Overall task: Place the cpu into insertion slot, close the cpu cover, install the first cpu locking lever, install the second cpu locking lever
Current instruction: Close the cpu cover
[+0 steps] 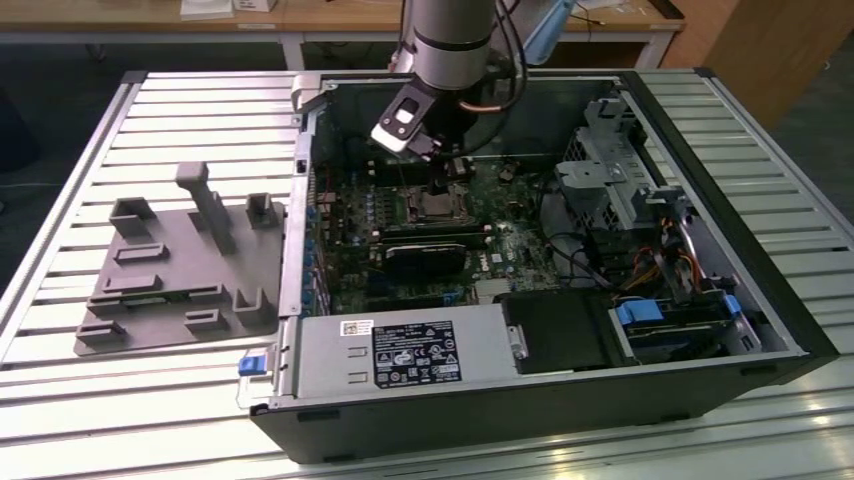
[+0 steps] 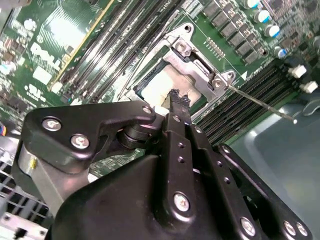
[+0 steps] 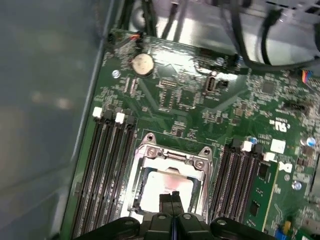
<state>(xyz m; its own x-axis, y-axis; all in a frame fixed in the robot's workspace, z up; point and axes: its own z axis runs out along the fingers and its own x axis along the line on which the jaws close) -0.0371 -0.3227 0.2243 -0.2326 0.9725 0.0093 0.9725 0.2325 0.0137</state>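
The cpu [image 3: 160, 184] lies in the insertion slot [image 2: 144, 84], mid-motherboard [image 3: 175, 95] between the memory slots [image 3: 107, 170], with the cpu cover [image 3: 172, 159] down over it. The gripper [image 3: 172, 196], fingers pressed together and empty, has its tips over the chip's edge. The arm [image 1: 447, 40] reaches steeply down into the open case [image 1: 561, 400].

Silver-grey arm [image 1: 447, 40], black screw-studded tool [image 2: 177, 100]

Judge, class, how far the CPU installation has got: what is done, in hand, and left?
Done: the silvery-grey square cpu lies in the insertion slot, and the thin silvery metal cpu cover seems down around it. In hand: the black gripper, fingers together, tips at the chip. Left: a thin locking lever rod sticks out, apparently unlatched.
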